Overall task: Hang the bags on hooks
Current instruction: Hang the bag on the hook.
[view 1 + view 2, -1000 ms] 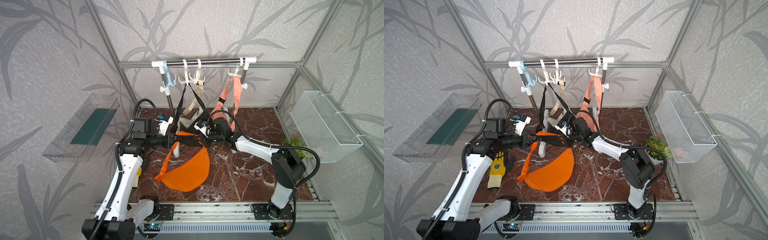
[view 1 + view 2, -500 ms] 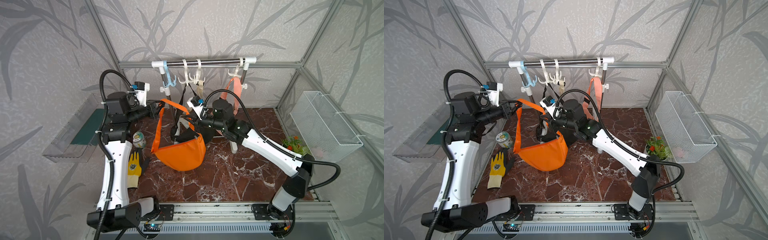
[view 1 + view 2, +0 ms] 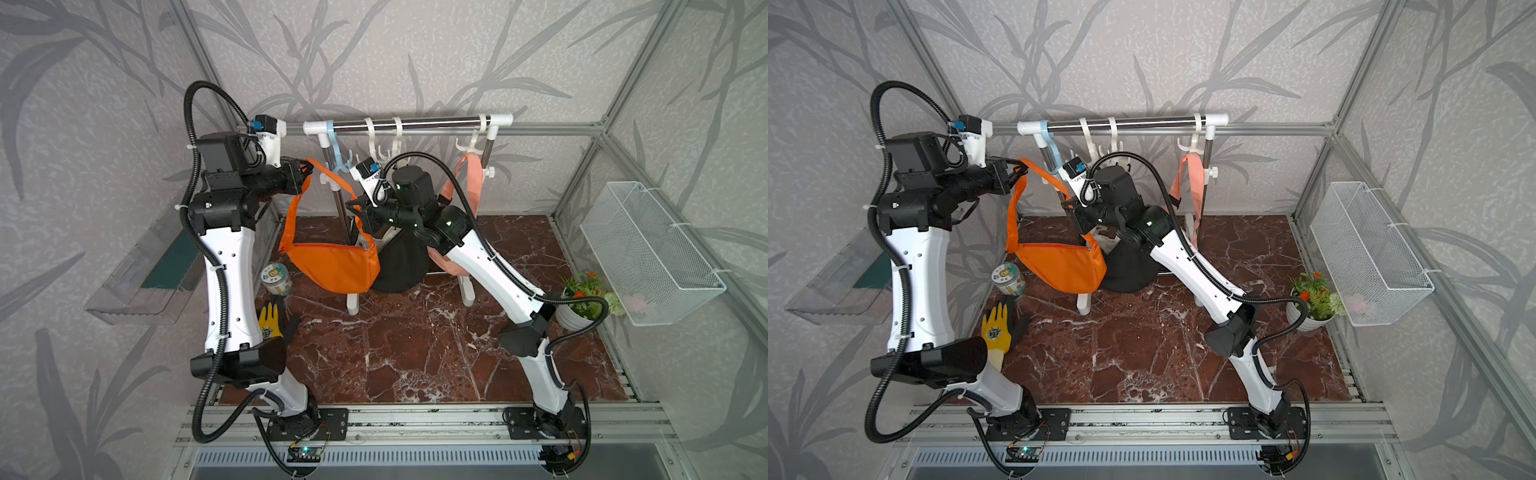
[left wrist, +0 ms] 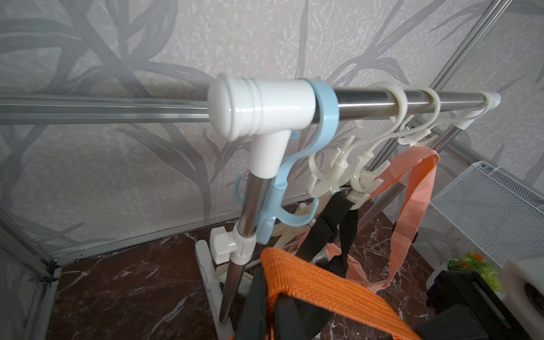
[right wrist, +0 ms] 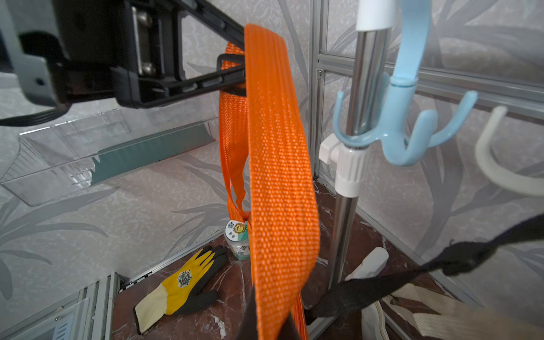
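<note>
The orange bag hangs in the air in front of the rack, below the blue hook. Its orange strap runs stretched between both grippers. My left gripper is shut on the strap's top, just left of the blue hook and at about its height. My right gripper is shut on the strap lower down, near the bag's right end. The blue hook carries nothing.
The rail also holds white hooks with a black bag, a beige bag and a pink bag. On the floor lie a yellow glove and a jar. A plant pot and a wire basket are at the right.
Both arms have raised the orange bag off the floor. The left gripper has carried the strap up level with the blue hook, and the right gripper rose with its end.
</note>
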`<state>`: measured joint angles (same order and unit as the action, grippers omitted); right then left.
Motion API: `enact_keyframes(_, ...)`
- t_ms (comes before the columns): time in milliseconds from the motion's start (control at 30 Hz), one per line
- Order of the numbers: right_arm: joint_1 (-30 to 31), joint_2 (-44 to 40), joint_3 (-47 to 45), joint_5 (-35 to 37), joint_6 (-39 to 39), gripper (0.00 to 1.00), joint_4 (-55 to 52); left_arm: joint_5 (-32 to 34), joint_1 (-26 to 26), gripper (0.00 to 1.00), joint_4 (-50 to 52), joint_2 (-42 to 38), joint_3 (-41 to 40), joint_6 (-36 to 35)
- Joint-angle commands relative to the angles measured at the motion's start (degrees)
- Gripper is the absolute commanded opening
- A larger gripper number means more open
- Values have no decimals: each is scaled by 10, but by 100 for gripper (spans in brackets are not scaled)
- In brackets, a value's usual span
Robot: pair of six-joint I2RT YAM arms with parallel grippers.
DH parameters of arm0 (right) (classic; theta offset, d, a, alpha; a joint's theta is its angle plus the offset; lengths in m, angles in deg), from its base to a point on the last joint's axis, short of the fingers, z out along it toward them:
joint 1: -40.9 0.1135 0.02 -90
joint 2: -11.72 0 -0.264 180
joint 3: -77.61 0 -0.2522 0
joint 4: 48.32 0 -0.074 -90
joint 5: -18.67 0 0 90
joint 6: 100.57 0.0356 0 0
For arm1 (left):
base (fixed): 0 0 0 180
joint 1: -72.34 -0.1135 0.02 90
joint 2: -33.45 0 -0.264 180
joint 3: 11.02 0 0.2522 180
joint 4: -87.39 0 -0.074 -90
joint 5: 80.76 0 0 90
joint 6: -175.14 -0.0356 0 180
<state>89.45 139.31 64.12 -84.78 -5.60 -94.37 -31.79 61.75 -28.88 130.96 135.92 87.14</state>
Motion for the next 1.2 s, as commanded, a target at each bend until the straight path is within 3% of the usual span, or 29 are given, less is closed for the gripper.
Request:
enact_keyframes(0, -11, 36, 92, 1, 20, 0, -78, 24, -9, 0, 79, 55, 105, -29)
enact_keyframes(100, -23, 55, 120, 3, 35, 0, -72, 23, -10, 0, 76, 80, 142, -23)
enact_keyframes(233, -44, 53, 84, -21, 64, 0, -24, 19, -10, 0, 89, 111, 178, -21)
enact_keyframes(600, -70, 97, 104, -69, 123, 0, 23, -9, -9, 0, 30, 157, 208, 34)
enact_keyframes(1067, -77, 106, 82, -116, 159, 0, 14, -17, -9, 0, 73, 175, 163, 4)
enact_keyframes(1133, -77, 101, 82, -111, 147, 8, 2, -17, -10, 3, 66, 158, 134, -2)
enact_keyframes(1167, -77, 96, 82, -107, 140, 17, -4, -15, -9, 14, 58, 145, 118, -5)
